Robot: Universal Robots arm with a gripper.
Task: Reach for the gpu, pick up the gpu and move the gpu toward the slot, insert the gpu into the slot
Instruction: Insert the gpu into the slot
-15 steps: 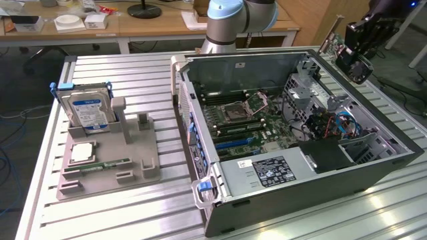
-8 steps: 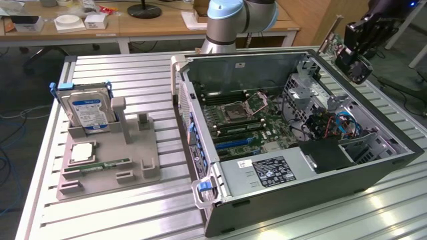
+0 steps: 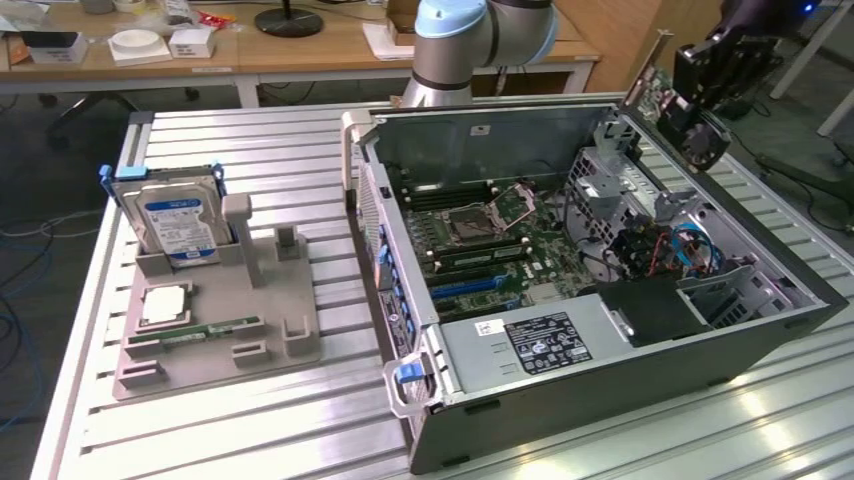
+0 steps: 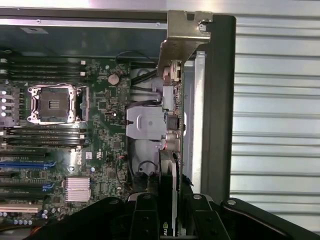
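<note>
One black gripper clamps the thin, flat, silver-bracketed gpu.

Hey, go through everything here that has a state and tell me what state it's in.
Dark flat gpu card with round black fan: gripped, held in the air above the case's edge, not inserted.
Black end effector: shut on the gpu.
Grey metal computer case: lying on its side, open.
Silver hard drive with blue-white label: upright in the grey holder.
Narrow green memory stick: standing on its long edge in the holder.
</note>
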